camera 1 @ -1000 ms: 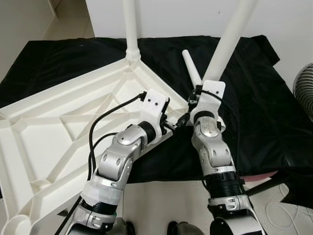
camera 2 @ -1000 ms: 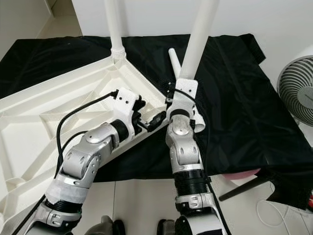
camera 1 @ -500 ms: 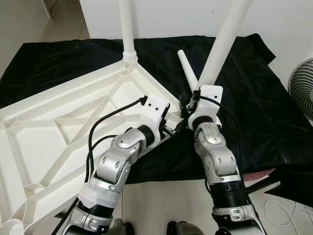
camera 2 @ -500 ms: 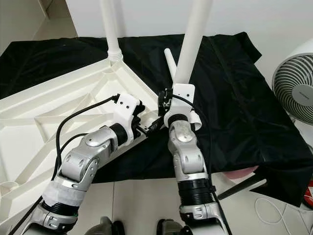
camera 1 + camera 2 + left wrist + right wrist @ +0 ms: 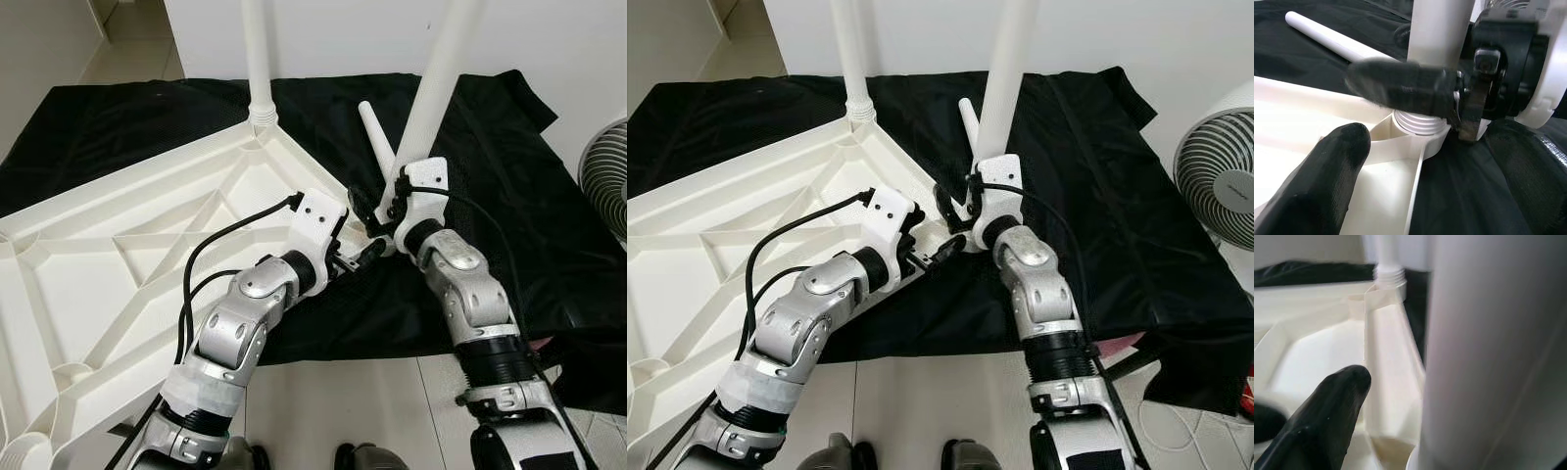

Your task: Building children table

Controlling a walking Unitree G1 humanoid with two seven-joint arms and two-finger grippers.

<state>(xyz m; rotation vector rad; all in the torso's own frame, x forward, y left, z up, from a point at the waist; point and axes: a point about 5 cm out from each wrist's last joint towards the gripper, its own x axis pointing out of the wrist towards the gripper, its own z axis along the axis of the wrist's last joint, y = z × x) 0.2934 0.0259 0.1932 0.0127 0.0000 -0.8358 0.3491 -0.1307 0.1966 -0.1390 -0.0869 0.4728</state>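
The white table top (image 5: 147, 245) lies upside down on a black cloth. One white leg (image 5: 257, 59) stands screwed into its far corner. A second leg (image 5: 436, 88) stands in the near right corner socket, its thread (image 5: 1418, 125) showing above the socket. My right gripper (image 5: 377, 211) is at this leg's base, open, with one finger (image 5: 1327, 416) apart from the leg (image 5: 1498, 357). My left gripper (image 5: 361, 253) is open at the same corner, one finger (image 5: 1327, 171) over the rim. A third leg (image 5: 375, 137) lies loose on the cloth behind.
The black cloth (image 5: 549, 196) covers a raised work table under the table top and reaches far right. A white fan (image 5: 607, 166) stands at the right edge. Pale floor tiles (image 5: 343, 401) lie near my feet. A black cable (image 5: 196, 284) runs along my left arm.
My right forearm has swung out to the right and the leg at the near corner now stands more upright. The left gripper stays at the corner.
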